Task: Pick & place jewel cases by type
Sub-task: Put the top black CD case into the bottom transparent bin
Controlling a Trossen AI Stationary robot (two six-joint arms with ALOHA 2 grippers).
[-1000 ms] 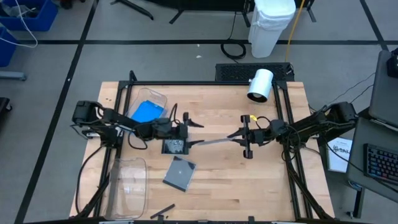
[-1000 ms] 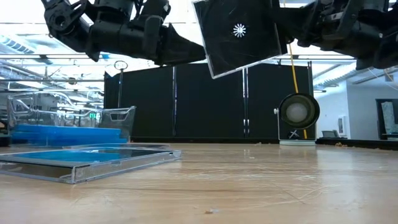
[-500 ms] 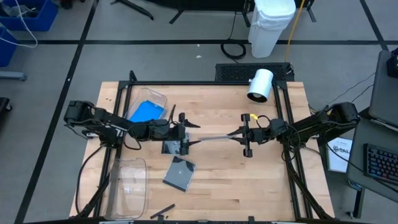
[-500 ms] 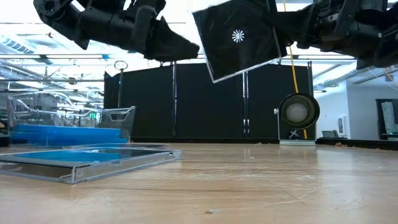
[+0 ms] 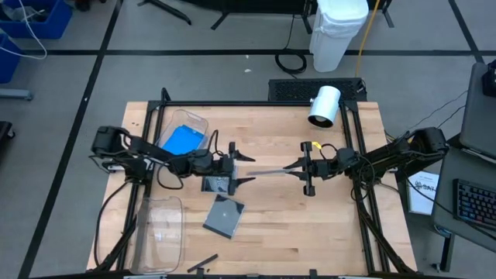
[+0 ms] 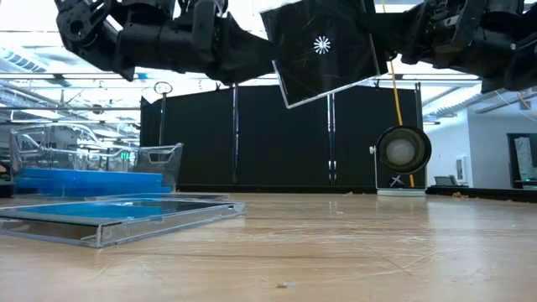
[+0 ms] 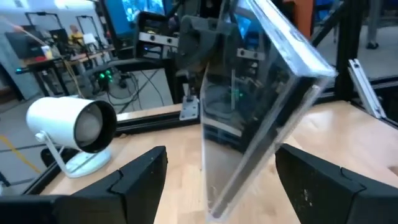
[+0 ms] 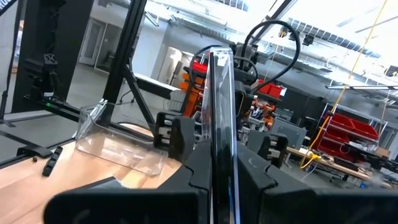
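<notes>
Right gripper (image 8: 217, 163): clamped on the grey jewel case (image 6: 323, 50), midair.
Left gripper (image 7: 217, 180): spread wide, empty — straddling the case's edge.
Handover: close squarely — then release right.

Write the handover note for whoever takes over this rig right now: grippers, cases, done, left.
Right gripper: shut on a grey jewel case, held in the air on edge over mid-table.
Left gripper: open, fingers either side of that case's free edge, not closed.
Blue cases lie in the far clear bin. The near bin looks empty.
Two more grey cases lie flat on the table.
Done: blue sorted, as far as visible. Left: finish the handover, bin all three grey cases.
</notes>
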